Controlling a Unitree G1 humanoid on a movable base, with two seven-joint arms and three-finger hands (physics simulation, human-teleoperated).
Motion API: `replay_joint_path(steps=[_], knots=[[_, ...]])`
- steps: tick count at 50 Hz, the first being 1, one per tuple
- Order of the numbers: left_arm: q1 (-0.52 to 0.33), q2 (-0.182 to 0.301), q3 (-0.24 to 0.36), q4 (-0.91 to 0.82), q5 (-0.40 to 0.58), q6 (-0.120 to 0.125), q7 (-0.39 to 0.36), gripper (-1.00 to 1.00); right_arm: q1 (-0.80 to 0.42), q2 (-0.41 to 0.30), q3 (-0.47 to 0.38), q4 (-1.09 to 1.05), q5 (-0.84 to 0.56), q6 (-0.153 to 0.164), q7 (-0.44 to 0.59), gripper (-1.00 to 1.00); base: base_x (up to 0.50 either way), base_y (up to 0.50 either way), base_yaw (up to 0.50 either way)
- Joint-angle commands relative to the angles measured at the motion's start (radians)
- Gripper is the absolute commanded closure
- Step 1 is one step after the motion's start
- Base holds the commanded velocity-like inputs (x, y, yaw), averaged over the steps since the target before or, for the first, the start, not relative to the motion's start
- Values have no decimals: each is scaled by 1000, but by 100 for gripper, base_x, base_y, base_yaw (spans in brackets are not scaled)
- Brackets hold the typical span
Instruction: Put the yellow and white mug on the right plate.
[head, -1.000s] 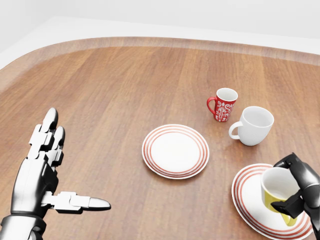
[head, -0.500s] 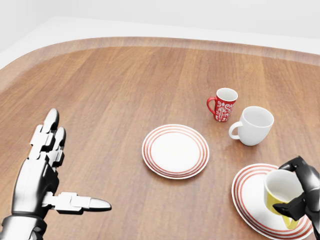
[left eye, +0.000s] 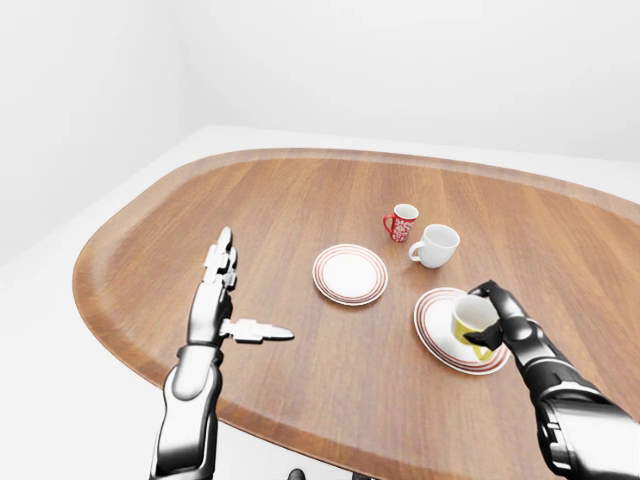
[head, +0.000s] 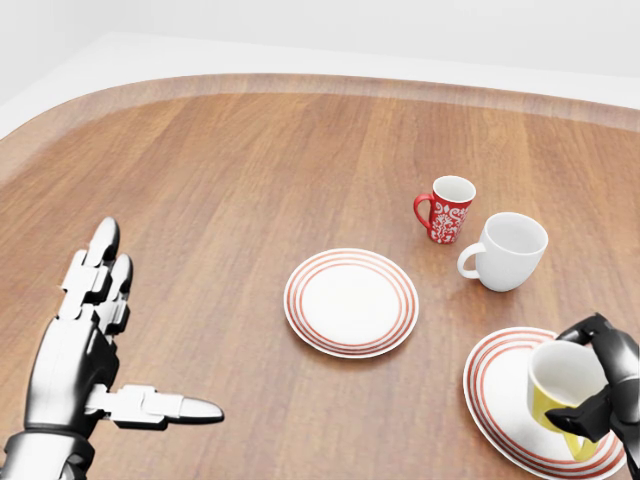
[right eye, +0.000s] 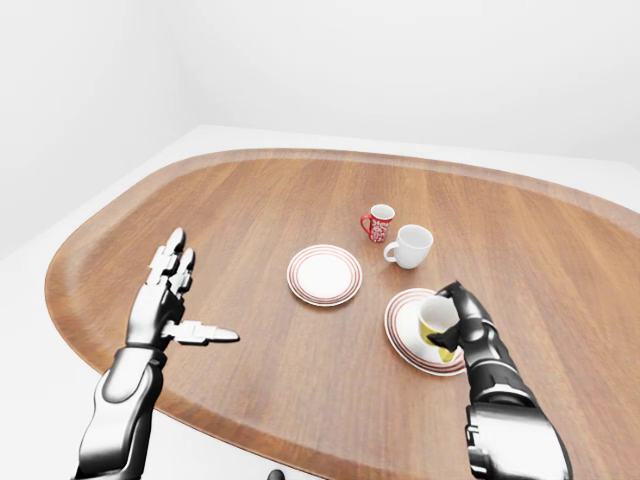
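The yellow and white mug (head: 562, 392) leans left on the right plate (head: 497, 395), a white plate with red rings at the lower right of the head view. My right hand (head: 598, 385) wraps its black fingers round the mug's right side and rim. Whether the mug's base rests on the plate is hard to tell. My left hand (head: 110, 345) hovers open over bare wood at the lower left, fingers spread, thumb pointing right.
A second red-ringed plate (head: 351, 302) lies in the middle of the oval wooden table (left eye: 300, 200). A red patterned mug (head: 446, 209) and a plain white mug (head: 508, 251) stand above the right plate. The table's edge runs close below my hands.
The right hand has lowered the mug slightly toward the plate over the last second. Since half a second ago it has barely moved. The left hand holds still.
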Motion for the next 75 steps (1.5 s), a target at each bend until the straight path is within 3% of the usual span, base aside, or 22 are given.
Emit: replay_joint_path(steps=[1,39,40,75], knots=[[1,0,-1,-1,1,0,0,-100,-3,0,-6,-9,11,0,-1,100,0,0,0],[1,-1,-4,12,4,0,0,-100,-8,7,-12,-2,39,0,8,100,0,0,0],[1,-1,-5,13,5,0,0,-100,-8,8,-13,0,41,0,10,-100,0,0,0],[4,-2,-7,14,5,0,-4,-100,-6,-2,-20,-15,58,0,24,-100,0,0,0]])
